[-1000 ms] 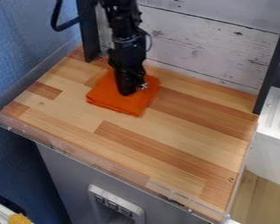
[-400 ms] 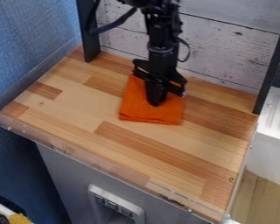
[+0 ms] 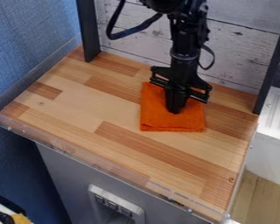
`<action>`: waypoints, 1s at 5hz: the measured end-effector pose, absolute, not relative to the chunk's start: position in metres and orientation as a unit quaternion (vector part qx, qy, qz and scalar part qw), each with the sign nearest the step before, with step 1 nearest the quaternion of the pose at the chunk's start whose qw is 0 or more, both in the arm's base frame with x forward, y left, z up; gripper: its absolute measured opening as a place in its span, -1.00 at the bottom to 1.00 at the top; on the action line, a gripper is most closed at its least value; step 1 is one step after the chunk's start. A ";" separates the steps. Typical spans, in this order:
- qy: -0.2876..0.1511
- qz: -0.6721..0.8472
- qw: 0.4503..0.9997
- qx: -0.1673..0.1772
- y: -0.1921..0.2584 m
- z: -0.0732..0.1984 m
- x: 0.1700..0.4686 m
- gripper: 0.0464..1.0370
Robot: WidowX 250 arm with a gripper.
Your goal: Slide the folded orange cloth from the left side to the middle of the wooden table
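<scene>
Near the back of a wooden table, my black gripper rests on a folded orange cloth, whether apart or clamped impossible to tell; uneven downward pressure could rumple its layers

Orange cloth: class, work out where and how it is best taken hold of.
Probably by the near edge of the orange cloth, pinched from above: it lies flat on the wooden worktop, its folded layers showing there, clear of the gripper.
</scene>
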State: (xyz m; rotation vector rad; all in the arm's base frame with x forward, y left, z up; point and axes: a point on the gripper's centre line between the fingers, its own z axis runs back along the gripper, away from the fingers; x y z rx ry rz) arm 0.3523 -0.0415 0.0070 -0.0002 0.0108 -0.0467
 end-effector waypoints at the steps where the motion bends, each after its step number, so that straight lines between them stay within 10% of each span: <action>1: 0.001 -0.006 1.000 -0.001 -0.047 0.007 0.350 -0.98; 4: 0.004 0.008 1.000 -0.004 -0.065 0.007 0.331 -0.93; 5: 0.027 0.006 1.000 0.000 -0.069 0.010 0.322 -0.63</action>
